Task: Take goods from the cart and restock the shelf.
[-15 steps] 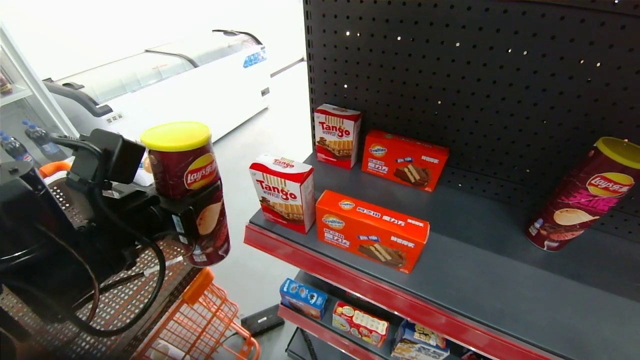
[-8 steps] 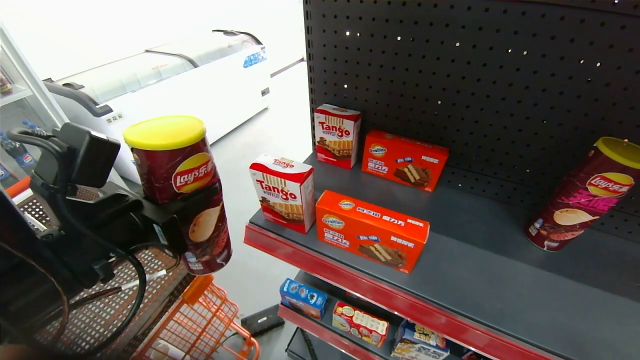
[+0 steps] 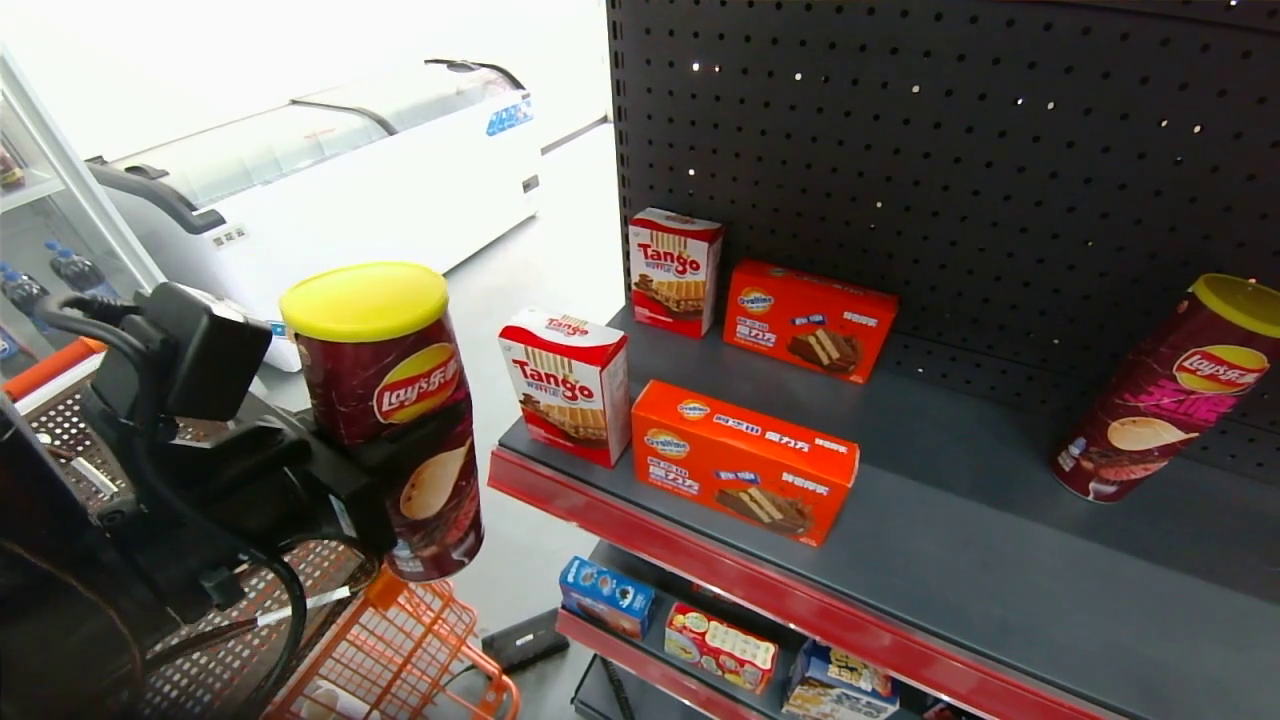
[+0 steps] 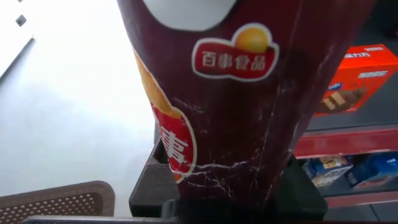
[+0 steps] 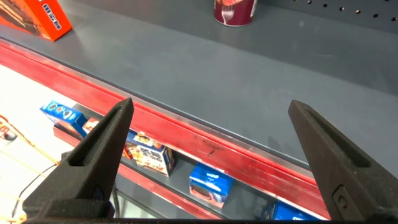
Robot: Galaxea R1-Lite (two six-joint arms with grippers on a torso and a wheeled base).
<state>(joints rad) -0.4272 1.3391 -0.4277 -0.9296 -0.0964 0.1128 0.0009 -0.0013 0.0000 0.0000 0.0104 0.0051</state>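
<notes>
**Left hand carries a chips can off the shelf's left end; right hand gapes before its front edge.**

The left hand is clamped around the middle of a chips can. The can is maroon with a yellow lid and stands upright in the air, apart from the left end of the shelf and above the orange cart. In the left wrist view the can's wall sits tight between the fingers. The right hand has its fingers spread wide with nothing between them, facing the shelf's red front edge. One wafer box stands at the shelf's front-left corner, and another wafer box stands at the back-left corner. An orange box lies along the front edge and a rear orange box lies by the pegboard. A second can stands far toward the right end, near the back.
</notes>
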